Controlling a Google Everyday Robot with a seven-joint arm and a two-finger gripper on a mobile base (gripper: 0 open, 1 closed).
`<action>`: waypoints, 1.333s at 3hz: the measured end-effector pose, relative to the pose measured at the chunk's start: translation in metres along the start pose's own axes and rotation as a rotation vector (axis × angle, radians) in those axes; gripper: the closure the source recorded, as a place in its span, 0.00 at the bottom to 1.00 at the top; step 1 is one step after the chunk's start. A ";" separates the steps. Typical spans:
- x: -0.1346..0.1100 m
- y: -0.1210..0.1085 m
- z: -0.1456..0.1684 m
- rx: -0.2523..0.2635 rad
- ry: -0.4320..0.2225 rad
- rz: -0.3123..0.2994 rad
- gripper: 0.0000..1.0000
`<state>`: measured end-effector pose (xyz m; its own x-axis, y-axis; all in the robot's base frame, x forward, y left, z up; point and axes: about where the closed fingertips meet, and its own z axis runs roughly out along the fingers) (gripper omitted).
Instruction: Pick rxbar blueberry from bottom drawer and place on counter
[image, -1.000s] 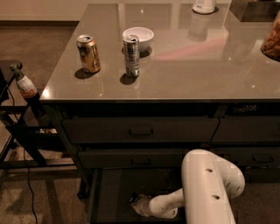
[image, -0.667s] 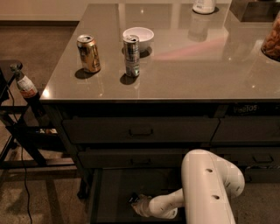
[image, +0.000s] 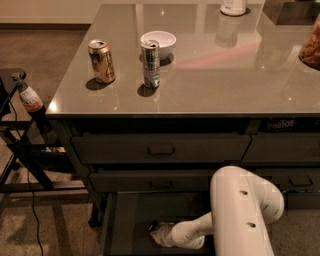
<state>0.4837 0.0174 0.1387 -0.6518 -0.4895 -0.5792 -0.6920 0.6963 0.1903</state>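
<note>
The bottom drawer (image: 131, 215) is pulled open below the two handled drawers, and its inside is flat and dark. My white arm (image: 242, 210) bends down into it from the right. My gripper (image: 158, 232) is low inside the drawer, near its front middle, pointing left. A small dark shape (image: 152, 225) sits right at the gripper's tip. I cannot tell whether it is the rxbar blueberry or part of the gripper. The glossy grey-brown counter (image: 225, 75) spans the top of the cabinet.
On the counter stand a gold can (image: 102, 61), a slim silver can (image: 150, 57), a white bowl (image: 158, 41), a white container (image: 233, 6) at the back and a snack bag (image: 312, 46) at the right edge. A bottle (image: 30, 100) rests on a black stand to the left.
</note>
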 end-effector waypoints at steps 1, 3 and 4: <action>-0.010 0.002 -0.022 -0.007 0.001 0.022 1.00; -0.039 -0.020 -0.124 0.055 0.019 0.071 1.00; -0.039 -0.020 -0.124 0.055 0.019 0.071 1.00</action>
<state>0.4847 -0.0422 0.2560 -0.7048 -0.4475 -0.5505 -0.6260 0.7574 0.1859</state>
